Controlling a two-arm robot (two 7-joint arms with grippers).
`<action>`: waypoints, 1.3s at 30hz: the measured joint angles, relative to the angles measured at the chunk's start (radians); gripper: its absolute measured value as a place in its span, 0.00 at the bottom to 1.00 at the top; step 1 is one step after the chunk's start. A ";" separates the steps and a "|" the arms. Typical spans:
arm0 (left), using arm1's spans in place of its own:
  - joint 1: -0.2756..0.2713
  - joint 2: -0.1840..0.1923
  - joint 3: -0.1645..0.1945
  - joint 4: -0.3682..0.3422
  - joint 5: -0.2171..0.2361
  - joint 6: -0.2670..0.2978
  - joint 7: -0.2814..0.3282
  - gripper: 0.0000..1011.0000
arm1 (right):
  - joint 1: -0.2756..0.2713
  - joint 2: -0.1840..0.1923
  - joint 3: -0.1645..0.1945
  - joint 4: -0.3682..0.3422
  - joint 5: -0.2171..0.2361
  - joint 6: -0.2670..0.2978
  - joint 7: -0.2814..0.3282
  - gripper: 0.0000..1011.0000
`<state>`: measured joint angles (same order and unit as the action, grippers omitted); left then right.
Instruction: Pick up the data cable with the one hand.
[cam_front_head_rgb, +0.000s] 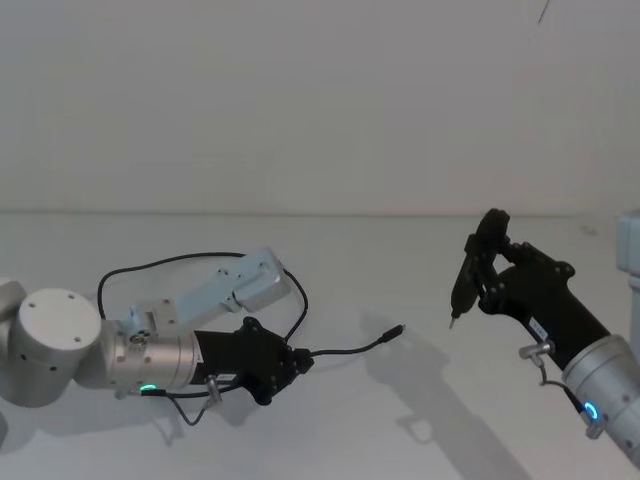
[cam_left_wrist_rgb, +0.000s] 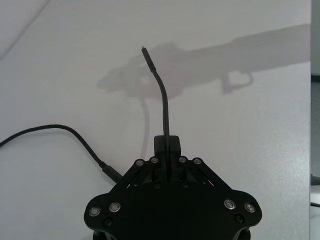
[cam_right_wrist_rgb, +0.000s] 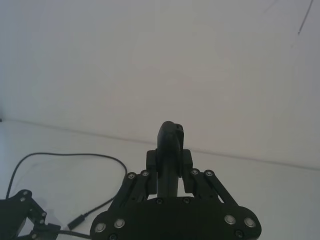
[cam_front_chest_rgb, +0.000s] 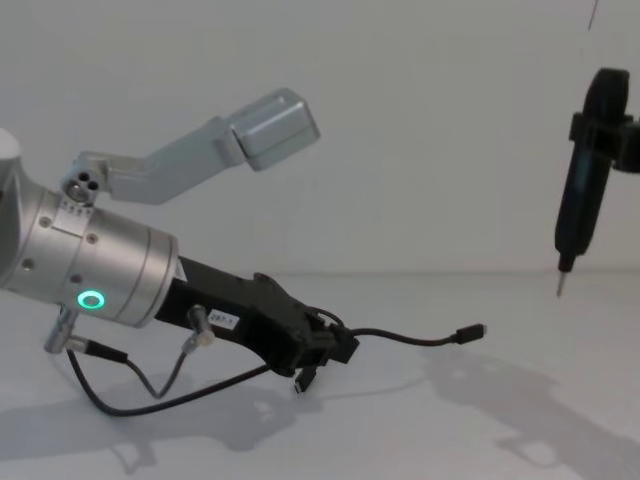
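My left gripper is shut on the data cable, low over the white table. In the left wrist view the fingers pinch the thin black cable. Its short free end sticks forward to a small plug that casts a separate shadow on the table. The rest of the cable loops back behind the arm. In the chest view the other plug hangs just under the gripper. My right gripper is raised at the right, shut on a slim black upright tool with a pointed tip.
A pale grey camera bracket juts from the left wrist above the cable loop. A short black wire with silver plugs hangs under the left arm. A pale object stands at the right edge. Bare table lies between the arms.
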<state>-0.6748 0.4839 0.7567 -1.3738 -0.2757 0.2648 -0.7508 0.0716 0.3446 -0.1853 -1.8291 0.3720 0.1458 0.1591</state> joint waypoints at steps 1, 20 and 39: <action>0.001 0.003 -0.001 -0.003 0.000 -0.002 0.000 0.04 | 0.006 -0.001 0.000 0.002 0.001 0.002 0.002 0.28; 0.009 0.035 -0.010 -0.037 -0.005 -0.025 -0.006 0.04 | 0.097 -0.020 -0.024 0.080 0.014 0.032 0.050 0.28; 0.011 0.041 -0.013 -0.045 -0.006 -0.030 -0.007 0.04 | 0.158 -0.042 -0.067 0.159 0.024 0.024 0.078 0.28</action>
<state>-0.6638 0.5253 0.7441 -1.4186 -0.2817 0.2353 -0.7574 0.2296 0.3031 -0.2524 -1.6703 0.3955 0.1703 0.2370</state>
